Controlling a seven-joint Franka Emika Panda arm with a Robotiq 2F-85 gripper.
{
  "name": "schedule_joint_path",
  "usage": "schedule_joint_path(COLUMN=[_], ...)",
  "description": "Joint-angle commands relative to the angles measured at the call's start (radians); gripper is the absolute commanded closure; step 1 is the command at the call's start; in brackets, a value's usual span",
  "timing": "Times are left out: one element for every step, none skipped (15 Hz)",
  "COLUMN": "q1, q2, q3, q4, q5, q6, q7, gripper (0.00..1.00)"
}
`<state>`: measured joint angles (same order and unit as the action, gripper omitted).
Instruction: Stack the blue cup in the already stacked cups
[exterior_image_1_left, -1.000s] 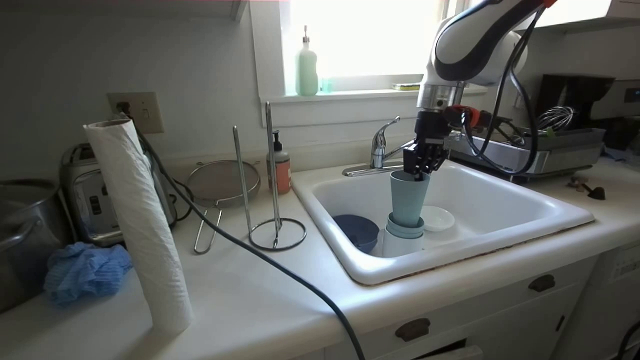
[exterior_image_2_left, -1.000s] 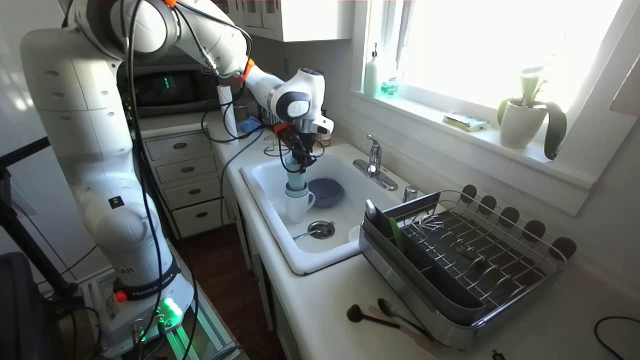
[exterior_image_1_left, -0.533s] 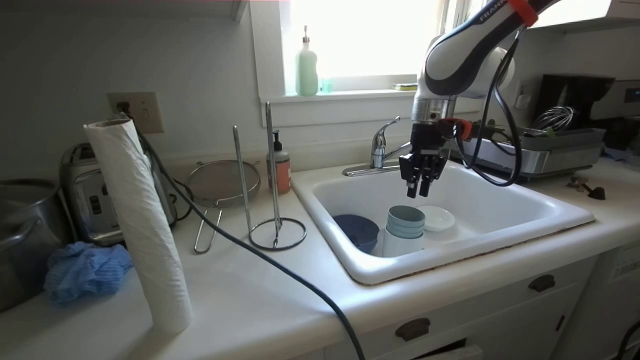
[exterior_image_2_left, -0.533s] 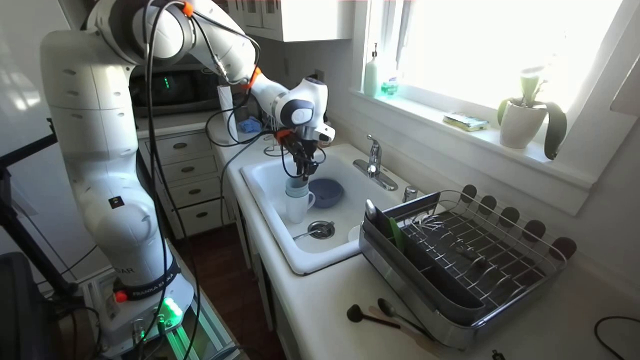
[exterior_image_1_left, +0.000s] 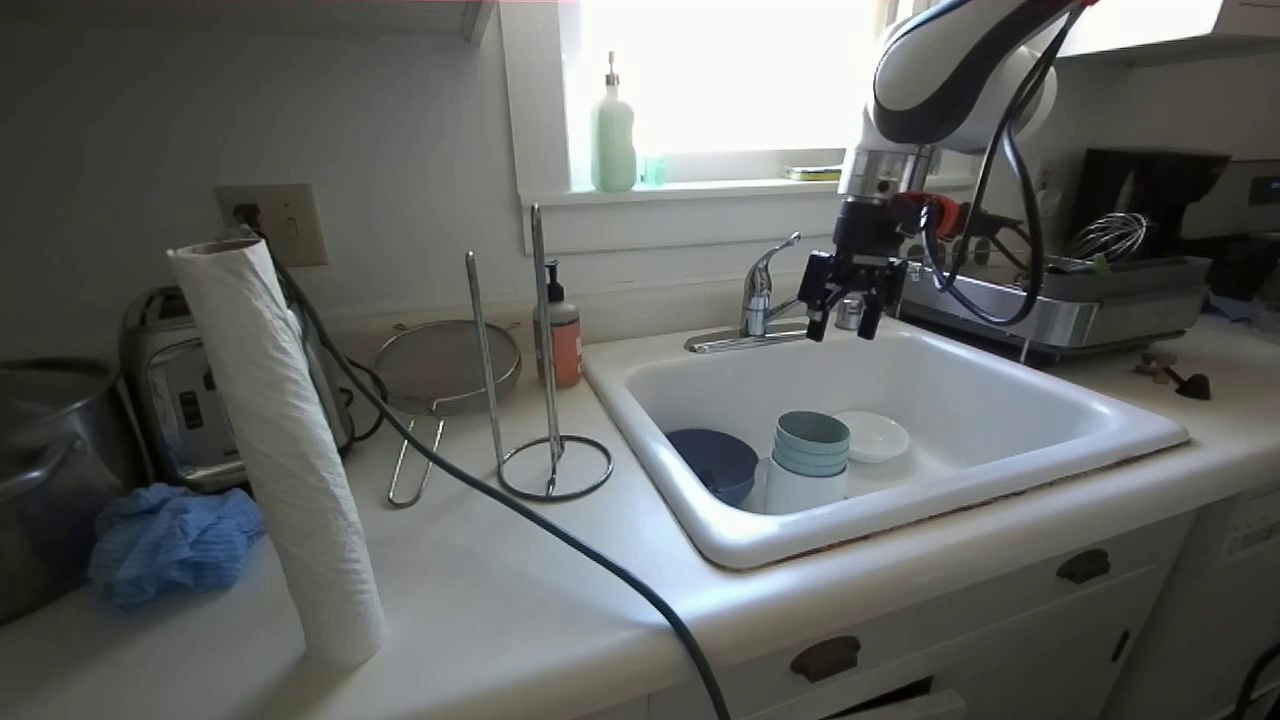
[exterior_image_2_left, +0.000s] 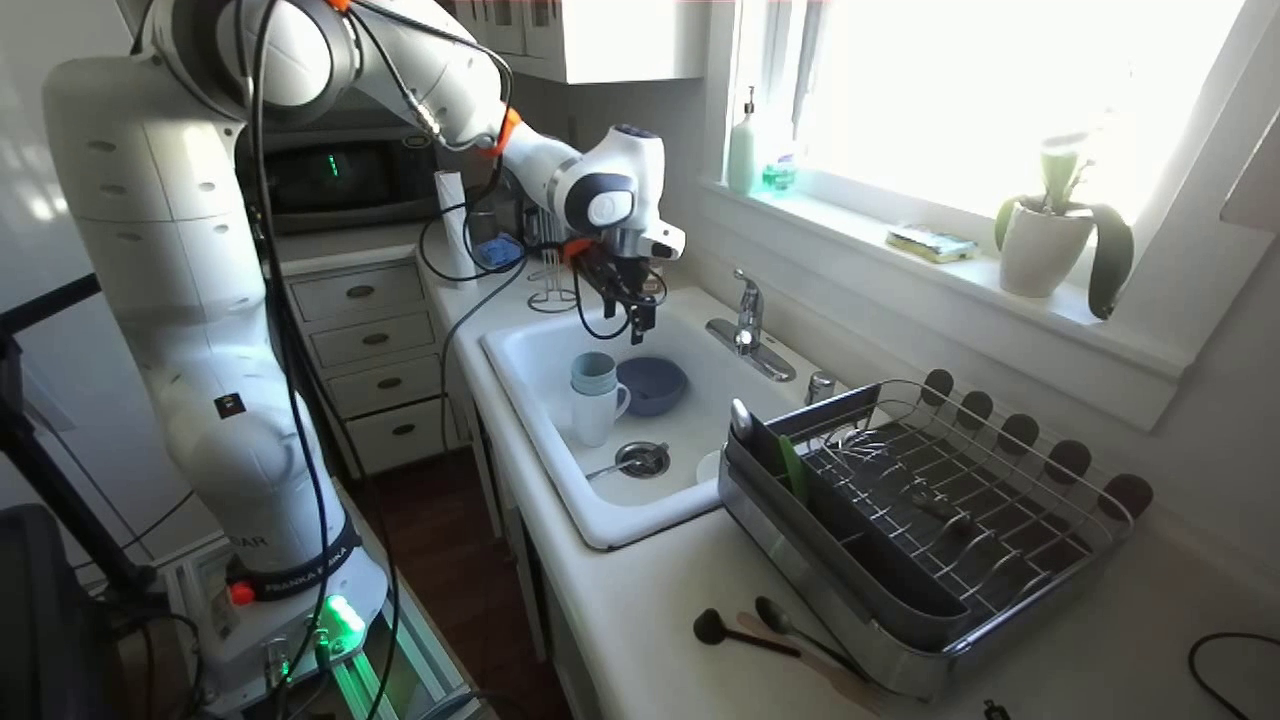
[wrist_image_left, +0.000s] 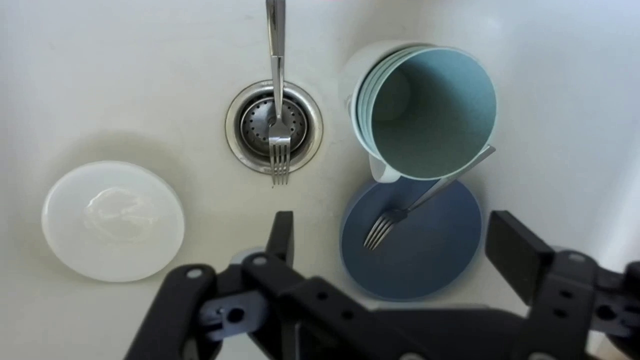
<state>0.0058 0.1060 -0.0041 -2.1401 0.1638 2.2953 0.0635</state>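
The blue cup (exterior_image_1_left: 813, 429) is nested at the top of the stacked cups (exterior_image_1_left: 808, 465), whose light-blue rims sit close together inside a white mug (exterior_image_2_left: 597, 418) in the sink. From above, the wrist view looks into the blue cup (wrist_image_left: 435, 112) and shows several rims one inside another. My gripper (exterior_image_1_left: 843, 326) hangs above the sink, behind and higher than the stack, apart from it. Its black fingers (wrist_image_left: 520, 255) are spread wide with nothing between them.
A dark blue bowl (wrist_image_left: 425, 250) with a fork (wrist_image_left: 382, 230) stands beside the mug. Another fork (wrist_image_left: 279, 135) lies over the drain; a white dish (wrist_image_left: 113, 220) is farther along. The faucet (exterior_image_1_left: 760, 290) and dish rack (exterior_image_2_left: 900, 540) border the sink (exterior_image_2_left: 560, 480).
The blue cup, standing high on the stack with the gripper at its rim, has dropped down into it. My gripper has let go, spread its fingers, and moved up and away.
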Motion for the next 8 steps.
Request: schedule_joint_path(q1=[-0.004, -0.003, -0.003, -0.005, -0.010, -0.007, -0.008, -0.008], q2=[-0.110, -0.138, -0.169, -0.195, -0.217, -0.137, -0.162, -0.180], q3=[-0.009, -0.010, -0.010, -0.009, -0.008, -0.005, -0.005, -0.004], q4=[-0.070, -0.083, -0.097, -0.106, -0.106, -0.045, -0.055, -0.063], q5=[-0.106, -0.144, -0.201, -0.247, -0.287, -0.216, -0.242, -0.254], q6=[0.086, 0.104, 0.126, 0.133, 0.114, 0.096, 0.096, 0.096], q7=[-0.027, -0.024, -0.009, -0.014, -0.030, -0.018, -0.019, -0.020], gripper=[0.00, 0.00, 0.00, 0.00, 0.00, 0.00, 0.00, 0.00])
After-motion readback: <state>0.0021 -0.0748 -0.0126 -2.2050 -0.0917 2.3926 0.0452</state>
